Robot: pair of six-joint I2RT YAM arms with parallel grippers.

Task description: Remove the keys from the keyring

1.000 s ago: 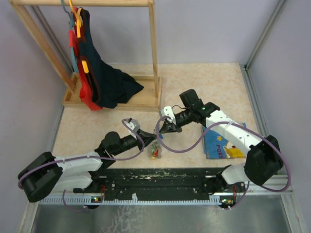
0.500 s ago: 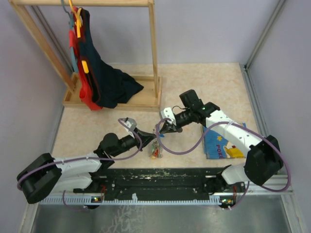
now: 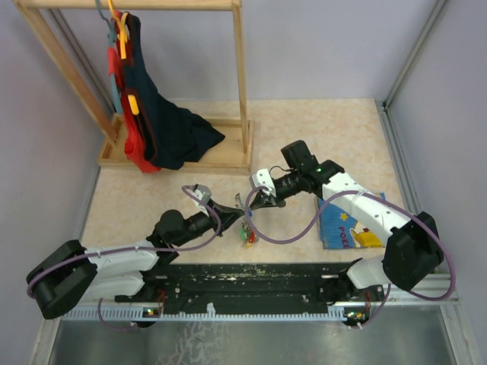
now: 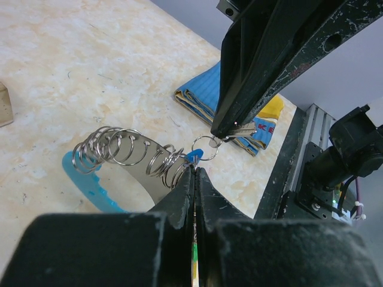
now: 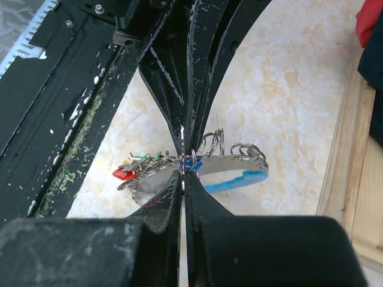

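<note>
The keyring (image 3: pixel 243 207) is held off the table between both grippers. My left gripper (image 3: pixel 234 210) is shut on its thin metal link; in the left wrist view its tips (image 4: pixel 196 171) pinch just below a small ring (image 4: pixel 206 147) and a blue key head (image 4: pixel 192 156). My right gripper (image 3: pixel 253 202) is shut on a silvery piece of that ring (image 4: pixel 239 130), tips (image 5: pixel 184 171) meeting the left's. The keys (image 3: pixel 247 236) hang below, with red (image 5: pixel 122 174) and green (image 5: pixel 141 158) heads. The grey strap (image 4: pixel 140 161) carries several rings and a light-blue patch (image 5: pixel 236 179).
A blue picture book (image 3: pixel 346 226) lies on the table right of the grippers, under the right arm. A wooden clothes rack (image 3: pixel 179 156) with dark and red garments stands at the back left. The black base rail (image 3: pixel 251 281) runs along the near edge.
My left gripper has stayed almost in place. The hanging keys have shifted slightly right and up. The right gripper has barely moved.
</note>
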